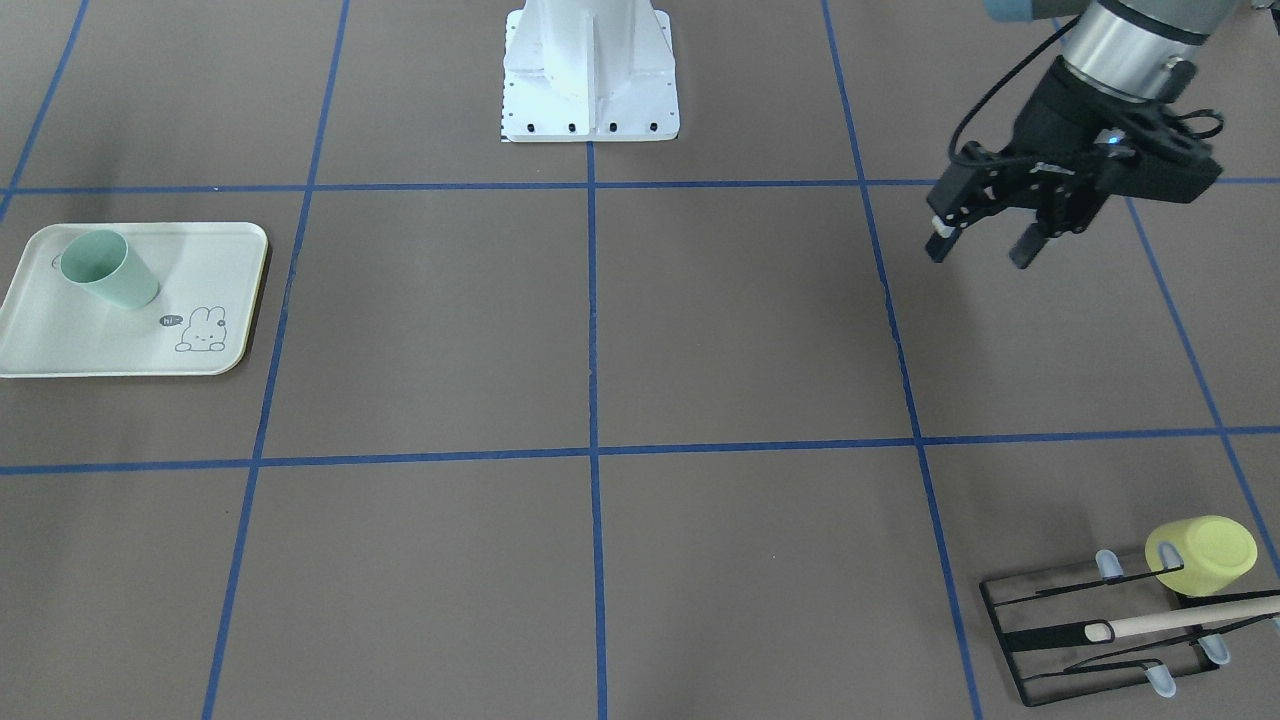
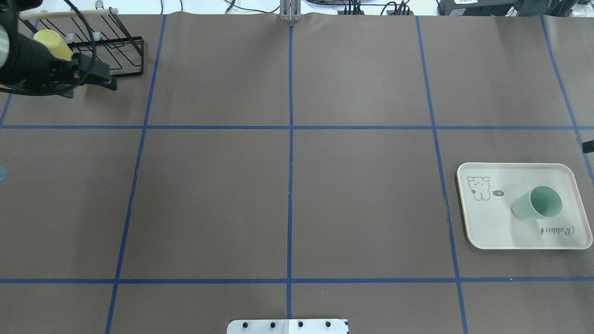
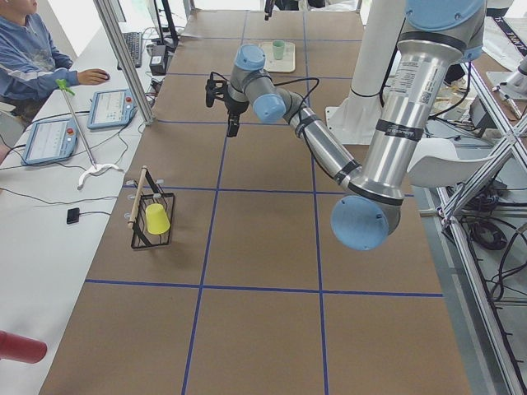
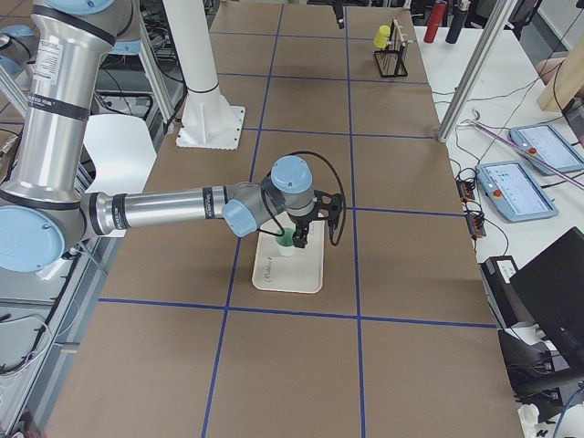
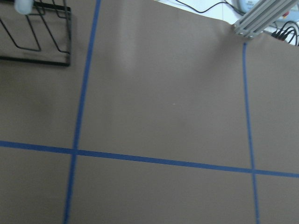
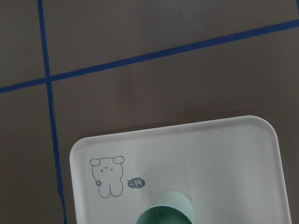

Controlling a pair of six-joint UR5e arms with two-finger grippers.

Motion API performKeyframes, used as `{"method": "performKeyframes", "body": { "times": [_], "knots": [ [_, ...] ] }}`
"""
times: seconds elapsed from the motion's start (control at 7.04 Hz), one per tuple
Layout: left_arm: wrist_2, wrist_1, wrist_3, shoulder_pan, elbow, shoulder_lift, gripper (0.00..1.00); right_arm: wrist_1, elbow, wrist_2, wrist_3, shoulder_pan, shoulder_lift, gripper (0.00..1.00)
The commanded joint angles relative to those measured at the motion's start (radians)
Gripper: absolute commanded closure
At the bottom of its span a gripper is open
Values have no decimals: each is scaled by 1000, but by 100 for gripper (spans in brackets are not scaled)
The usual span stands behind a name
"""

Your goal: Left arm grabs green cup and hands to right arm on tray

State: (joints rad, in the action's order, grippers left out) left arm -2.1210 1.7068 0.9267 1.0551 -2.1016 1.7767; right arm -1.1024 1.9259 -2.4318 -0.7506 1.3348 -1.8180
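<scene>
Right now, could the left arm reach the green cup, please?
Probably not: the left gripper hangs open at the far end of the table from the tray where the green cup stands. The right arm is in the way too, not only distance.

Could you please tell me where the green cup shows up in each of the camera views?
Exterior front-facing: green cup at left, on the tray.
Overhead exterior: green cup at right, on the tray.
Exterior left: green cup far off, top centre.
Exterior right: green cup mid-frame, partly hidden by the right arm.
Left wrist-mounted: not in view.
Right wrist-mounted: green cup at bottom edge, cut off.
Shared landmark: the tray beneath it.
</scene>
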Motion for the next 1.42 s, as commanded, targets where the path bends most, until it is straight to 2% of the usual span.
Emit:
{"method": "performKeyframes", "body": {
  "times": [0.0, 0.14, 0.28, 0.43, 0.57, 0.85, 0.99, 1.14, 1.28],
  "knots": [
    [-4, -33, -469, 141, -32, -229, 0, -96, -2, 5, 133, 52, 21, 0],
    [-5, -36, -659, 202, -25, -311, 0, -193, -1, 10, 196, 84, 37, 0],
    [-7, -77, -769, 256, -15, -369, 0, -255, 4, 10, 233, 105, 61, 0],
    [-45, -196, -886, 340, -6, -375, 0, -267, -5, 10, 326, 130, 63, 0],
    [-95, -284, -1060, 433, 6, -366, 0, -330, -4, 10, 440, 170, 65, 0],
    [-150, -398, -1109, 498, 41, -365, 0, -456, -4, 10, 668, 211, 66, 0],
    [-274, -391, -1115, 505, 102, -382, 0, -465, -1, 10, 709, 222, 65, 0],
    [-327, -388, -1124, 505, 104, -408, 0, -465, -4, 11, 711, 240, 63, 0],
    [-321, -385, -1128, 505, 109, -427, 0, -465, -4, 13, 712, 234, 65, 0]
  ]
}}
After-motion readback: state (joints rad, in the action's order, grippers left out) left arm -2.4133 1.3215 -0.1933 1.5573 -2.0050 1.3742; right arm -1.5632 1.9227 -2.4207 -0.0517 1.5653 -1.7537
